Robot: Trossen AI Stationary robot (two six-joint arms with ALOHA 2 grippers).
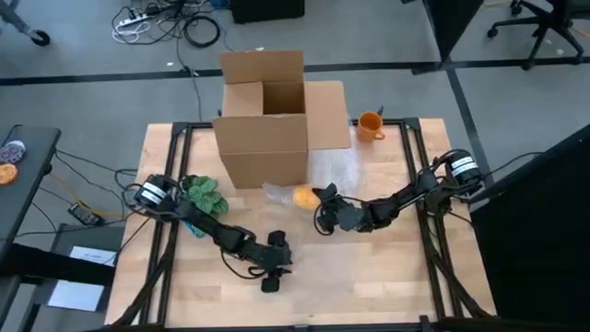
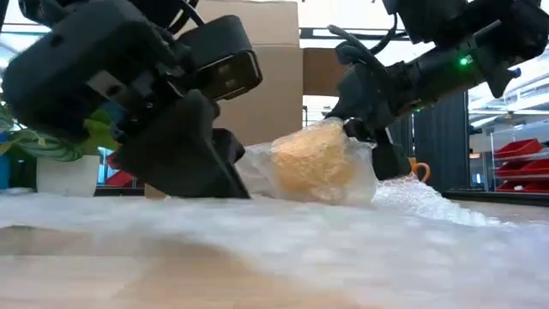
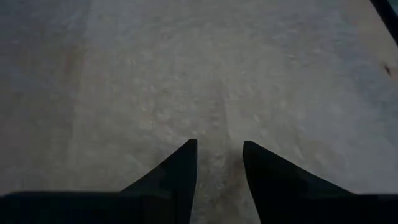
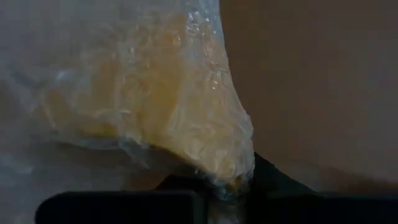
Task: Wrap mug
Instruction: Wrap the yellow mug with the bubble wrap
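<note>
Right hand [image 4: 227,186] pinching wrap [image 4: 186,112], mug [image 1: 302,195] mid-table

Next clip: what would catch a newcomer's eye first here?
The yellow-orange mug, bundled in bubble wrap, sits mid-table just in front of the cardboard box; the right gripper is pinching the wrap at its side. The left gripper rests open near the table's front, on the spread sheet. A second orange mug stands unwrapped at the back right, beside the box.
</note>
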